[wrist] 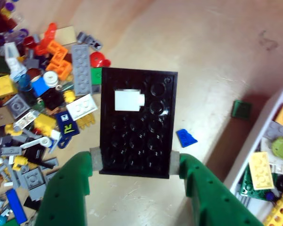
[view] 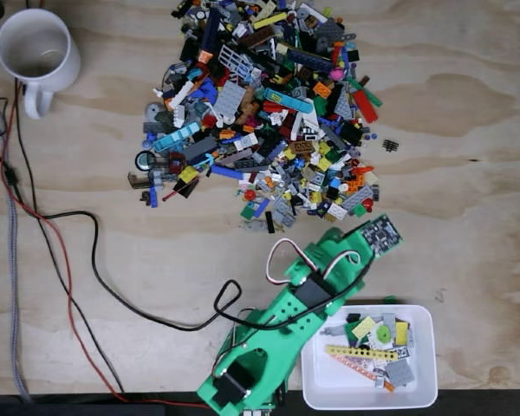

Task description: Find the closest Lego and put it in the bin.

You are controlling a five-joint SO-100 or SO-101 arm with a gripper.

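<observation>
In the wrist view my green gripper [wrist: 135, 162] is shut on the bottom edge of a black studded Lego plate [wrist: 137, 136] with a small white tile [wrist: 127, 100] on it. The plate hangs over bare wood, with the Lego pile [wrist: 33, 94] to its left and the white bin [wrist: 269, 127] at the right edge. In the fixed view the green arm [view: 303, 303] reaches from the bottom edge up past the bin's [view: 329, 386] upper left corner. The bin holds several pieces. The big Lego pile [view: 260, 104] lies beyond.
A white mug [view: 36, 52] stands at the top left of the fixed view. Black and red cables [view: 69, 260] run along the left side to the arm. A loose blue piece [wrist: 186, 137] and a green piece [wrist: 241, 109] lie on the wood near the bin.
</observation>
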